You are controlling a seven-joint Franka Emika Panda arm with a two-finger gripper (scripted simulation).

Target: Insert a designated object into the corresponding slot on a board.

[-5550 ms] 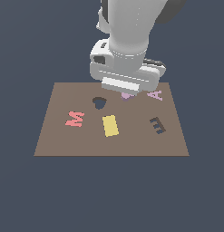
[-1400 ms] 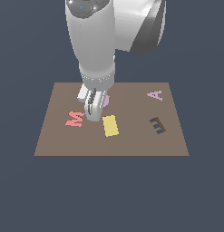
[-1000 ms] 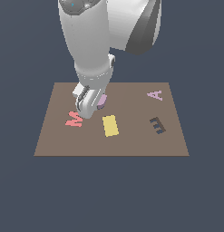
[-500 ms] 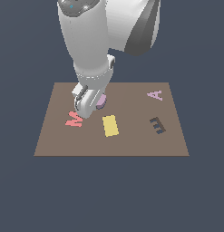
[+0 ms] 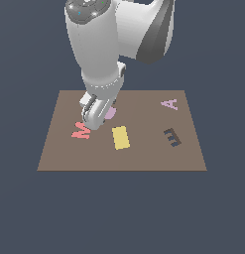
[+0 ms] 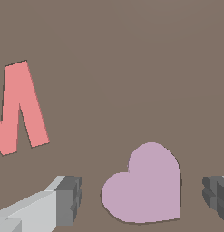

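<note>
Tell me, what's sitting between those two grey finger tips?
The lilac heart lies between the gripper fingers, with board gaps either side, per the wrist view.

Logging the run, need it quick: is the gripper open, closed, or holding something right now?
Gripper: open, a finger on each side of the lilac heart with gaps showing, holding nothing; the heart lies flat on the board.

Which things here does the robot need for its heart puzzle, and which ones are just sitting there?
Needed for the job:
- purple heart, lying flat between the open fingers
- gripper
- brown board
- heart slot: hidden now, seemingly filled by the heart

Just sitting there:
- red letter M
- yellow rectangle
- pink letter A
- dark E-shaped hole
</note>
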